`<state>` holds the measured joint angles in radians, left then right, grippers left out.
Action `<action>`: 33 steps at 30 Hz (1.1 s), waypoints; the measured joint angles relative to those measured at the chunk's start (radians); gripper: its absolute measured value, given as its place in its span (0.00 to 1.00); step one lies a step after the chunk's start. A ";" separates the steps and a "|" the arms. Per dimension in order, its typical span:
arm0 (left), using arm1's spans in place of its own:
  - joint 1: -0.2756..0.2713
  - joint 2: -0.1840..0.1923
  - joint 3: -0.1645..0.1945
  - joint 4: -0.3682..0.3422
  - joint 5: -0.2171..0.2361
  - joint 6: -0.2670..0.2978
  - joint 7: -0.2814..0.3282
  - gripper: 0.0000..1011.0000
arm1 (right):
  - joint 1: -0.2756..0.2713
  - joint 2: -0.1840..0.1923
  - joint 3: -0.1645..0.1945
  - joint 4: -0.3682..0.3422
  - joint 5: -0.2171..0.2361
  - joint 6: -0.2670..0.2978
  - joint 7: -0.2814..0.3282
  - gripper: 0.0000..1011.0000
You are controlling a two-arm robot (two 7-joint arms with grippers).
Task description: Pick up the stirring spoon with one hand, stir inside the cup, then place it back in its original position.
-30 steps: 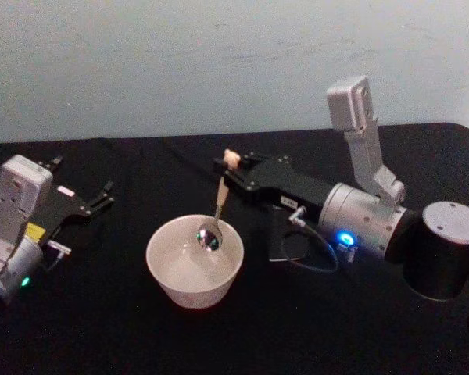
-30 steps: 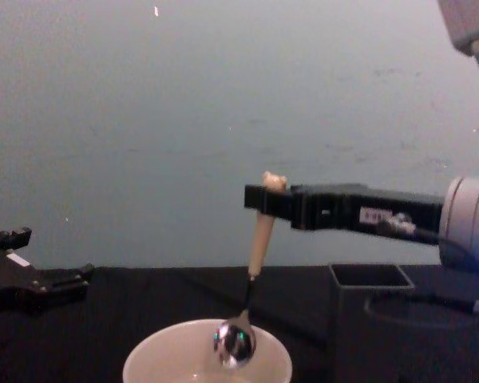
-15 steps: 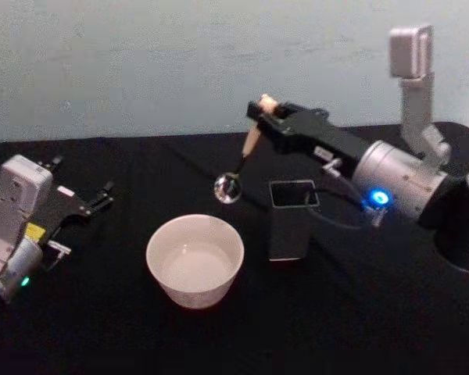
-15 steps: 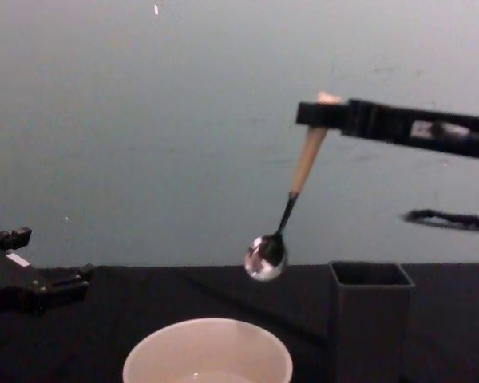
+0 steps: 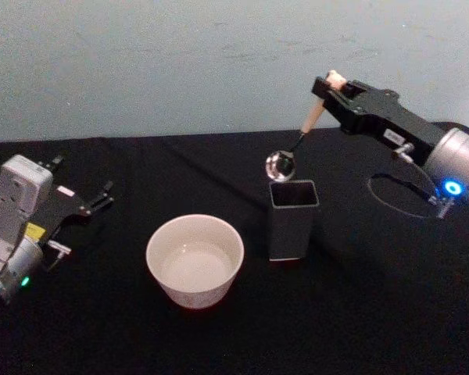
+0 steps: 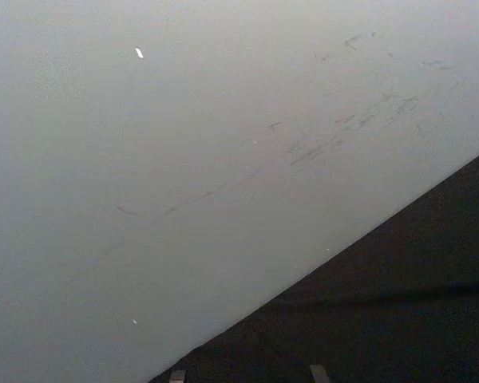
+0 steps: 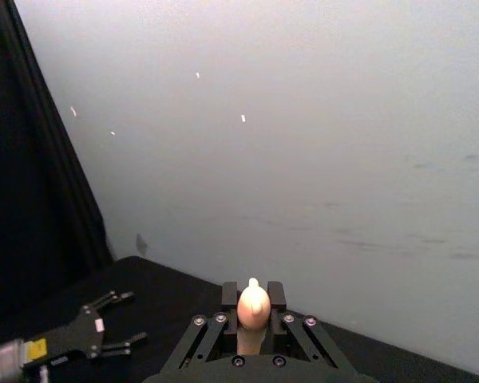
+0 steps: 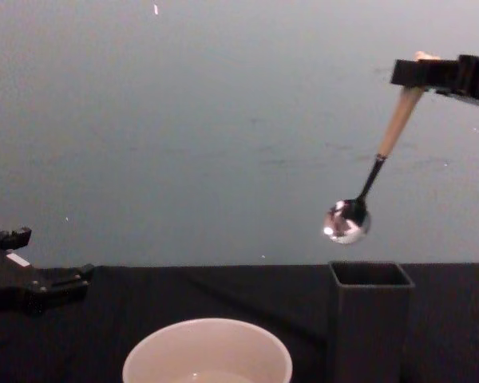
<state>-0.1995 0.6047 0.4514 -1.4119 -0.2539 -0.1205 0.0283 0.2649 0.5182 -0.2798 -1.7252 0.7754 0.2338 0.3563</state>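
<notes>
While the right gripper [image 5: 328, 86] sits upper right in the head view, clamped tight on the stirring spoon [image 5: 306, 126] at its bear-head end, I see the spoon hanging tilted. Its bowl is just above the dark square holder [image 5: 291, 226] at centre-right. Lower centre, the cup [image 5: 194, 220] stands apart from both. At the left edge the left gripper [image 5: 94, 199] lies with fingers spread, holding nothing.

Chest view: spoon upper right, bowl in the air over the holder's open top, not touching; cup bottom centre.

Right wrist view: fingers [image 7: 230, 294] pinch the bear head, bottom centre.
</notes>
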 joint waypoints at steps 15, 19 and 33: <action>0.000 0.000 0.000 0.000 0.000 0.000 0.000 0.99 | -0.048 0.087 -0.014 -0.011 -0.004 -0.060 0.019 0.21; 0.000 0.000 0.000 0.000 0.000 0.000 0.000 0.99 | -0.046 0.089 -0.029 0.003 -0.015 -0.065 0.020 0.21; 0.000 0.000 0.000 0.000 0.000 0.000 0.000 0.99 | -0.028 0.075 -0.080 0.067 -0.067 -0.077 0.027 0.21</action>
<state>-0.1995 0.6047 0.4514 -1.4120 -0.2539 -0.1205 0.0283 0.2370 0.5935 -0.3594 -1.6578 0.7083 0.1564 0.3836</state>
